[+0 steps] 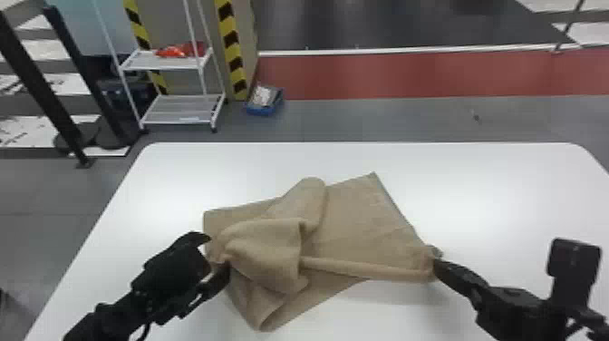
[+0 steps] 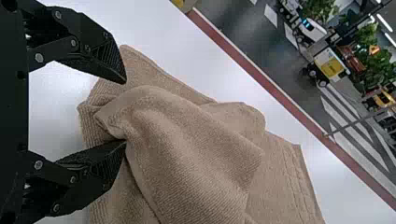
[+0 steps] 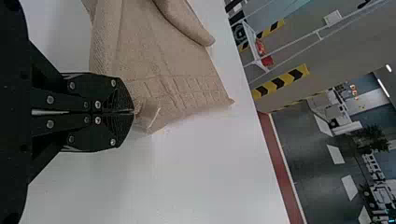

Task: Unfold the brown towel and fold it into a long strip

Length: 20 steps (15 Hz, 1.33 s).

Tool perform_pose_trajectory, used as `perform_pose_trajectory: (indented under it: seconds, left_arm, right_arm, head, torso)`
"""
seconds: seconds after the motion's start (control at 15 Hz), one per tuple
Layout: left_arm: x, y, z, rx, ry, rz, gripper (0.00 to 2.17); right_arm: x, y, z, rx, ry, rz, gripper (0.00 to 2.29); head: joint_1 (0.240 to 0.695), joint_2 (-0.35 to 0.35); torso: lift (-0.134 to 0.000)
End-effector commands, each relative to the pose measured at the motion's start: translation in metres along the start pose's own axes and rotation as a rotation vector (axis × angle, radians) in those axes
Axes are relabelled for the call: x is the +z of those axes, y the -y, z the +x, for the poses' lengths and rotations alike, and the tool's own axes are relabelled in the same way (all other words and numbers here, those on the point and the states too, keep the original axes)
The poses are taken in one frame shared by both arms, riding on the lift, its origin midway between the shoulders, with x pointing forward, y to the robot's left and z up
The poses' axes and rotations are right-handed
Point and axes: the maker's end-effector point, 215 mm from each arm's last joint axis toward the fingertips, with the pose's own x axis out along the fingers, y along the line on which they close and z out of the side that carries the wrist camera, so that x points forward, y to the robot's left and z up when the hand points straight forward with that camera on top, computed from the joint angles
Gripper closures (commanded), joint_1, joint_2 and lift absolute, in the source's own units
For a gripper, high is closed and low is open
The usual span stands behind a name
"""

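One brown towel (image 1: 358,222), half-spread and rumpled, lies mid-tabletop (image 1: 498,181) between two hands.
The left hand (image 1: 218,253) is open, its two fingers apart at the towel's bunched side; the right hand (image 1: 435,264) is clenched on one corner. The single tabletop is white, with rounded far corners; beyond it stand one white rack (image 1: 167,60) with two shelves, one blue bin (image 1: 263,110) on grey floor, and one red floor band (image 1: 408,75).

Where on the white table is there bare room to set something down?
The table is bare between the brown towel and the far edge, and beside the towel toward both far corners. It is crowded at the towel's left side, by the open left gripper, and at its near right corner, pinched by the right gripper.
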Motion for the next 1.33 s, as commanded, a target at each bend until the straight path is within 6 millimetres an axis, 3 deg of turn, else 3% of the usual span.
perform_pose_trajectory:
  seconds: [0.0, 0.13, 0.2, 0.27, 0.33, 0.73, 0.87, 1.07, 1.2, 1.27]
  left_arm:
    - [0.001, -0.004, 0.003, 0.023, 0.007, -0.013, 0.51]
    - [0.002, -0.003, 0.002, 0.015, 0.009, -0.013, 0.52]
    - [0.004, 0.000, 0.000, 0.000, 0.012, -0.011, 0.69]
    - [0.005, 0.003, -0.002, -0.015, 0.017, -0.004, 1.12]
    - [0.009, 0.005, -0.004, -0.017, 0.032, 0.013, 1.40]
    - [0.007, 0.011, -0.015, -0.070, 0.022, 0.010, 1.43]
    - [0.009, -0.003, -0.023, -0.052, 0.028, 0.010, 1.43]
    - [0.001, -0.043, -0.056, 0.009, 0.024, -0.019, 1.43]
    - [-0.009, -0.058, -0.073, 0.036, 0.008, -0.022, 1.43]
    - [-0.010, -0.061, -0.077, 0.036, 0.006, -0.021, 1.43]
  right_arm:
    - [-0.002, 0.000, 0.001, 0.003, -0.003, 0.005, 1.75]
    - [-0.003, 0.002, 0.001, 0.000, -0.005, 0.007, 1.75]
    - [-0.004, 0.002, 0.001, -0.002, -0.006, 0.008, 1.75]
    - [-0.005, 0.004, 0.001, -0.004, -0.008, 0.010, 1.75]
    - [-0.005, 0.005, 0.001, -0.006, -0.009, 0.011, 1.75]
    - [-0.005, 0.009, 0.001, -0.011, -0.009, 0.016, 1.75]
    - [0.000, 0.018, -0.003, -0.028, 0.000, 0.018, 1.75]
    - [0.005, 0.040, -0.020, -0.079, -0.010, 0.034, 1.74]
    - [-0.003, 0.052, -0.030, -0.112, -0.039, 0.048, 1.32]
    - [-0.005, 0.056, -0.037, -0.119, -0.050, 0.052, 0.75]
  head:
    - [0.695, 0.085]
    - [0.695, 0.089]
    - [0.695, 0.089]
    - [0.695, 0.086]
    - [0.695, 0.084]
    - [0.695, 0.069]
    - [0.695, 0.065]
    - [0.695, 0.066]
    - [0.695, 0.072]
    - [0.695, 0.081]
  torso:
    - [-0.122]
    - [-0.122]
    - [-0.122]
    - [-0.122]
    - [-0.122]
    - [-0.122]
    - [-0.122]
    - [-0.122]
    - [-0.122]
    - [-0.122]
